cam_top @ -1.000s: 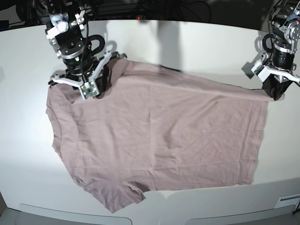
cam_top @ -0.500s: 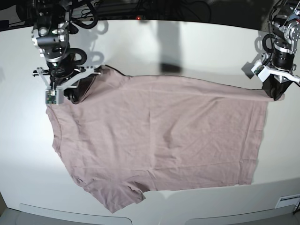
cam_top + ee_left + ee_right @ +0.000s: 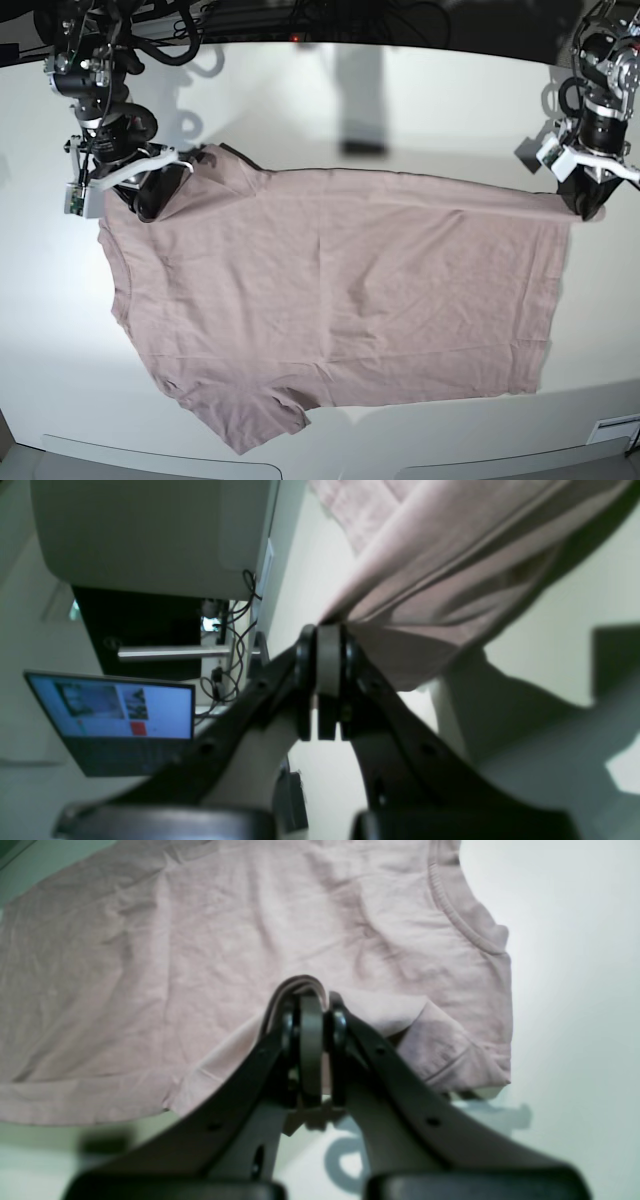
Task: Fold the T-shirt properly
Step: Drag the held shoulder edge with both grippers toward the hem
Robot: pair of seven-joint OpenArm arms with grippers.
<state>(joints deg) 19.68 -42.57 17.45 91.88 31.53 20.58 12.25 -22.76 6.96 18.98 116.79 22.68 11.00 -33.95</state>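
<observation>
The dusty pink T-shirt [image 3: 340,290] lies spread over the white table [image 3: 400,100], collar side at the left and hem at the right of the base view. My right gripper [image 3: 152,200] is at its far left corner, shut on a fold of cloth near the sleeve [image 3: 310,1002], with the collar [image 3: 465,925] beyond it. My left gripper [image 3: 587,208] is at the far right corner, shut on the hem edge [image 3: 327,635]. The shirt's far edge runs taut between the two grippers. The near sleeve [image 3: 250,425] lies flat by the front edge.
A laptop [image 3: 110,715] with a lit screen and loose cables [image 3: 235,630] stand beyond the table in the left wrist view. Dark cabling [image 3: 300,15] runs along the table's back edge. A small label [image 3: 612,430] sits at the front right edge.
My right gripper has moved left and slightly toward the front in the base view, drawing the shirt's far left corner outward and straightening its far edge. The left gripper has held its corner almost still.
</observation>
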